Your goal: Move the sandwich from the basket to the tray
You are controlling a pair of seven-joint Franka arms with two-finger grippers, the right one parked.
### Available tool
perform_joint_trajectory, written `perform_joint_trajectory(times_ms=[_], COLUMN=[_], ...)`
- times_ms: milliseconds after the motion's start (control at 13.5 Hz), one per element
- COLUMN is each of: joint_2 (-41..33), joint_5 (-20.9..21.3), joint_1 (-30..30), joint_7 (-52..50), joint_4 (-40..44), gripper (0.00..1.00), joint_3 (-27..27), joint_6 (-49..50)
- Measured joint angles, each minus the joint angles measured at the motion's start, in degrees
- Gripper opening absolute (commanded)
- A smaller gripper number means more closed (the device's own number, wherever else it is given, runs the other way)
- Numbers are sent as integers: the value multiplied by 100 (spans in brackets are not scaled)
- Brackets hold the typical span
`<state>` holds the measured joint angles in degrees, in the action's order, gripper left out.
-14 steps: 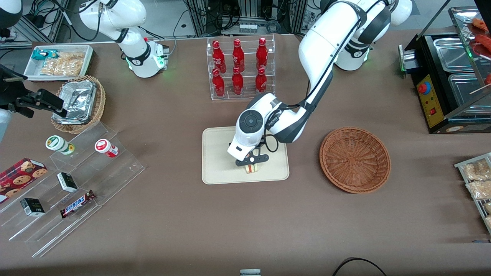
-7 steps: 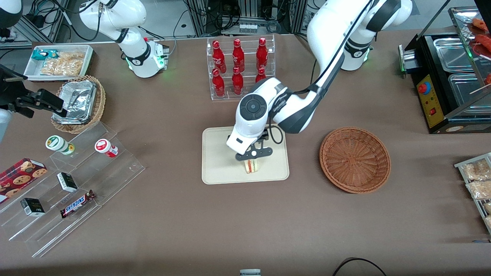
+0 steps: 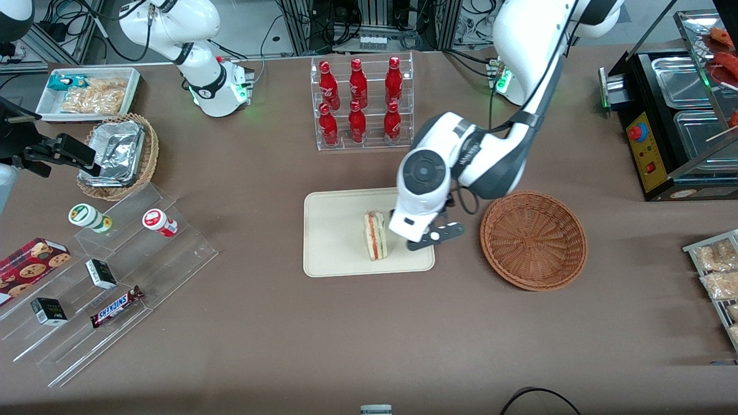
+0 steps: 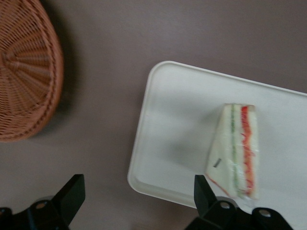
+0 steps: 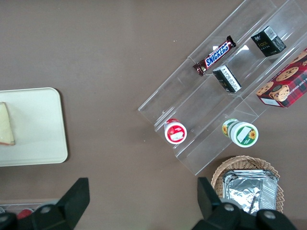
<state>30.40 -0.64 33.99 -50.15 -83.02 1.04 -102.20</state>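
The sandwich (image 3: pixel 375 236) lies on the tray (image 3: pixel 334 230), in the half nearer the front camera and toward the basket's end. It rests so that its cut edge faces up, and the red and pale filling shows as stripes between the bread. The wedge stands on a narrow edge, well inside the low rim, so it should not slide off.

The left arm's gripper (image 3: pixel 435 235) hangs above the tray's edge, between the sandwich and the basket (image 3: pixel 533 239), and touches neither. In the left wrist view the gripper (image 4: pixel 138 184) has its 2 fingers (image 4: pixel 69 194) spread wide apart with nothing between them. Below it in that view are the sandwich (image 4: pixel 235 151), the bare corner of the tray (image 4: pixel 177 143) and part of the basket (image 4: pixel 24 72). Spread fingers held clear of the bread suit a hand that is done with its load, since nothing can snag the wrapping.

The basket is empty and stands on the brown table (image 3: pixel 259 323) just beside the tray, toward the working arm's end. With the basket empty and the sandwich on the tray, the task looks finished. All that seems left is for the arm to pull away without brushing the wedge.
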Motion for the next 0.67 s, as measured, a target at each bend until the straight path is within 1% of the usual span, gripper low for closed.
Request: perform_joint_trajectory(times_ms=[296,519,667], joint_2=[-817,-1318,-1601], joint_5=[0,45,62], joint_1=[-573,-921,-1274], joint_7=[900,1486,2033], joint_4=[-792,-975,-987], gripper=[100,100,100], joint_3=[-46,-87,-88], joint_6=[116,503,833])
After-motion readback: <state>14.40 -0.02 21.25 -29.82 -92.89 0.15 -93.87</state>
